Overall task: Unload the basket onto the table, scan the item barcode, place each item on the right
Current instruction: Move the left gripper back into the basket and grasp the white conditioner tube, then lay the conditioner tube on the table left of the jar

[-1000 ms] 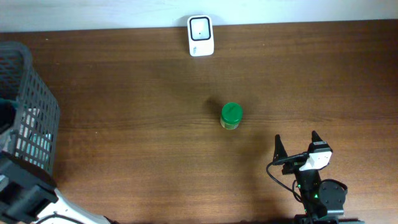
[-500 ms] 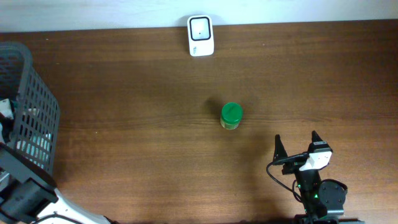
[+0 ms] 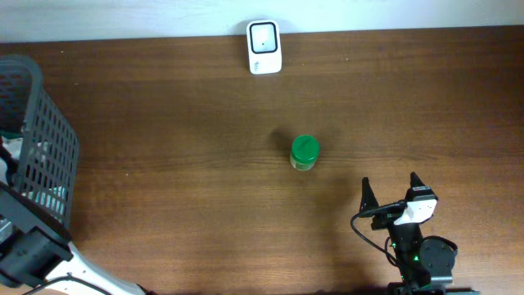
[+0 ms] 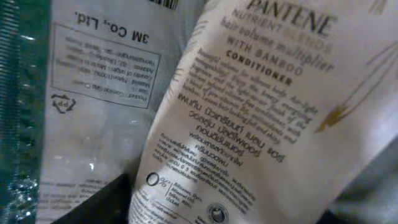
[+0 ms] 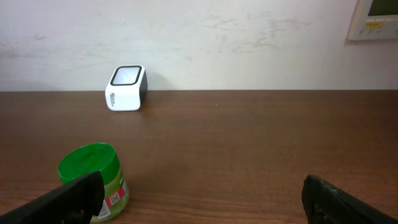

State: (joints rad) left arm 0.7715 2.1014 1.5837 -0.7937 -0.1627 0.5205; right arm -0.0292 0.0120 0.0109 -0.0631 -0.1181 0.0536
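Brown wooden table [image 3: 164, 164]: nearest me, the right gripper [image 3: 390, 180] idles, fingers spread. My left gripper [image 4: 224, 208], down in the basket [image 3: 41, 147], hangs close over a Pantene conditioner tube [image 4: 249, 124]; its jaws are partly open; I cannot tell whether they are closing. Beyond stand a green jar [image 3: 304, 152], then the scanner [image 3: 264, 47]. An off-centre close could pinch the 3M pack [image 4: 99, 81] alongside. Since a second ago, only the left arm has shifted.

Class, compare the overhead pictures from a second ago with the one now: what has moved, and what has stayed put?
Only the left arm moved: its links shifted slightly at the wire basket, where its wrist camera faces a Pantene conditioner tube. Whether it has gripped anything cannot be told. The green-lidded jar, the white scanner and the open right gripper stayed as they were.
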